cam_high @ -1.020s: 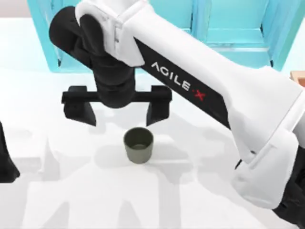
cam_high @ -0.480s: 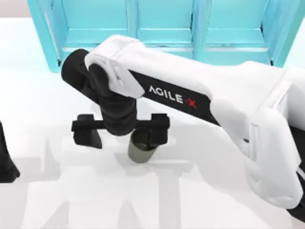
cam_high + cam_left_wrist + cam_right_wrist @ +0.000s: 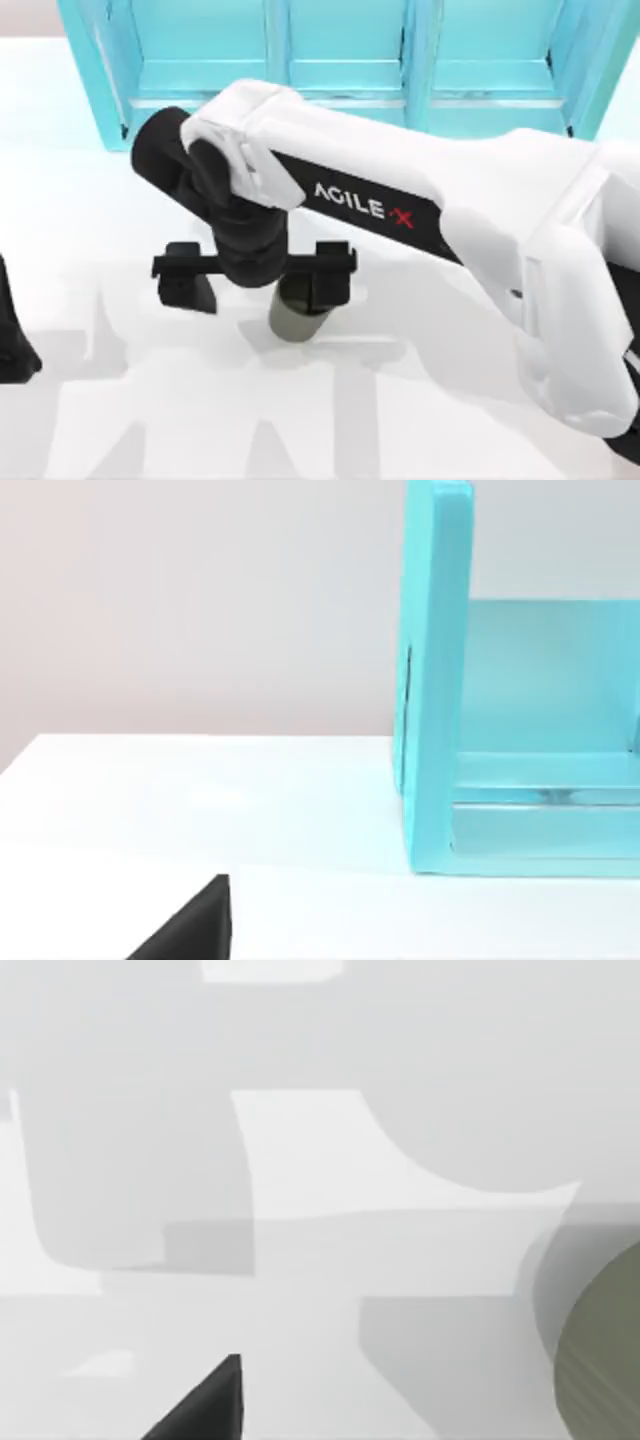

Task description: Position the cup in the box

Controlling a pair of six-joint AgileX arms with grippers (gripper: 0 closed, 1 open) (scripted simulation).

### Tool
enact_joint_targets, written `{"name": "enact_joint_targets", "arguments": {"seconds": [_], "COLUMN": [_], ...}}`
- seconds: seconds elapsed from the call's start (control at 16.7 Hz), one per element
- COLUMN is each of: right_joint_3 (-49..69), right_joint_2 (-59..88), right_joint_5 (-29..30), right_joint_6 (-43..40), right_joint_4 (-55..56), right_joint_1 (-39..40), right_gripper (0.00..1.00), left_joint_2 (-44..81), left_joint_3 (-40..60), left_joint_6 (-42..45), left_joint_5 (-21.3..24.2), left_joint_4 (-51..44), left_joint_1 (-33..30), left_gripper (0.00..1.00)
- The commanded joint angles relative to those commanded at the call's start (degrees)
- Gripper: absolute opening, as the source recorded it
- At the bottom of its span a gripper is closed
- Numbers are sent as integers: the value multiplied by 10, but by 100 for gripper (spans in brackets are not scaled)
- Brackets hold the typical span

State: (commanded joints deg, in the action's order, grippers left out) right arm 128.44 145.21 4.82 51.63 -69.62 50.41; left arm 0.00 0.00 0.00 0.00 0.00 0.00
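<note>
The small olive-grey cup [image 3: 296, 320] stands upright on the white table near the middle. My right gripper [image 3: 258, 296] hangs low over it, open wide. One black finger [image 3: 332, 284] covers the cup's rim on the right side, and the other finger [image 3: 186, 290] stands well off to the cup's left. Whether the finger touches the cup I cannot tell. In the right wrist view the cup's edge [image 3: 603, 1360] shows at the far right, well away from a dark fingertip [image 3: 205, 1408]. My left gripper [image 3: 12, 345] is parked at the table's left edge. The box is out of view.
A big cyan shelf unit [image 3: 340, 60] with three compartments runs along the back of the table, and its end wall [image 3: 432, 680] stands close in the left wrist view. The right arm's white forearm [image 3: 480, 200] spans the table's right half.
My right gripper came down and toward the front onto the cup, so one finger now covers the cup's rim. Over the last half second it has hardly moved. The left arm stayed still.
</note>
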Motion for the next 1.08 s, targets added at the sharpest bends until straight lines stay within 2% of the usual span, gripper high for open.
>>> {"name": "enact_joint_targets", "arguments": {"seconds": [0.66, 1.08], "right_joint_3": [0, 0], "right_joint_2": [0, 0], "right_joint_5": [0, 0], "right_joint_6": [0, 0], "right_joint_4": [0, 0], "right_joint_1": [0, 0], "right_gripper": [2, 0], "left_joint_2": [0, 0], "left_joint_3": [0, 0], "left_joint_6": [0, 0], "left_joint_5": [0, 0], "left_joint_4": [0, 0], "left_joint_1": [0, 0], "left_gripper": [100, 100]}}
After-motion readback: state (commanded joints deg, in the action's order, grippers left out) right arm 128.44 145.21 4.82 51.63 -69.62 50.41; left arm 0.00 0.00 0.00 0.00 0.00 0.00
